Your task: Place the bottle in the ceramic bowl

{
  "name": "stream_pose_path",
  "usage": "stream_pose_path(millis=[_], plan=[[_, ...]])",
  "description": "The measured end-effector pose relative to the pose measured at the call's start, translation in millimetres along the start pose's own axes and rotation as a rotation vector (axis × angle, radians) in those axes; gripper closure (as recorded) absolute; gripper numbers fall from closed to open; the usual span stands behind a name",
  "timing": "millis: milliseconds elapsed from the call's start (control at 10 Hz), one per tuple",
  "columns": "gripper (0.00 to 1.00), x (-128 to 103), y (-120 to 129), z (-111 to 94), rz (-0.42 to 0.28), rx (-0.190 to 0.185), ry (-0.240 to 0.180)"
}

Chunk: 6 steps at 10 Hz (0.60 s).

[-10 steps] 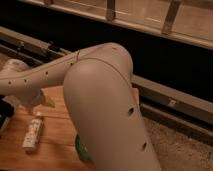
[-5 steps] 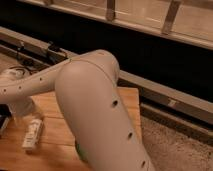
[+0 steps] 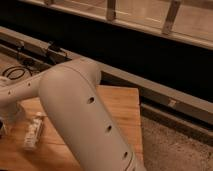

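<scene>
The arm (image 3: 80, 120) fills the middle of our view, sweeping from bottom centre up and to the left. A grey rail (image 3: 165, 95) runs behind it. The table (image 3: 122, 107) meets that rail at its far edge and shows bare wood right of the arm, out to its right edge. The bottle (image 3: 33, 131) lies on its side on the wood near the left. The gripper (image 3: 2, 126) sits at the frame's left edge, just beside the bottle, spread wide and holding nothing.

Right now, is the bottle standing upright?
No: the bottle lies on its side on the wooden table, just right of the gripper at the left edge.
</scene>
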<state>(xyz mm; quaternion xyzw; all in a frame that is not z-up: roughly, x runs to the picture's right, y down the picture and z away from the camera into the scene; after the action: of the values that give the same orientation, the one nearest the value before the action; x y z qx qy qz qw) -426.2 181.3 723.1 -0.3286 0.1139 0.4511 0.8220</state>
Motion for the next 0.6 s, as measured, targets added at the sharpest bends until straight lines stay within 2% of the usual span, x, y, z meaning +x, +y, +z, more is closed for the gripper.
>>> stream_pose_path(millis=[300, 400, 600], plan=[[0.35, 0.4, -17.4, -10.2, 0.035, 0.051, -0.023], [0.35, 1.9, -26.4, -11.5, 0.051, 0.082, -0.024], [0.35, 5.9, -33.9, -6.2, 0.069, 0.104, -0.01]])
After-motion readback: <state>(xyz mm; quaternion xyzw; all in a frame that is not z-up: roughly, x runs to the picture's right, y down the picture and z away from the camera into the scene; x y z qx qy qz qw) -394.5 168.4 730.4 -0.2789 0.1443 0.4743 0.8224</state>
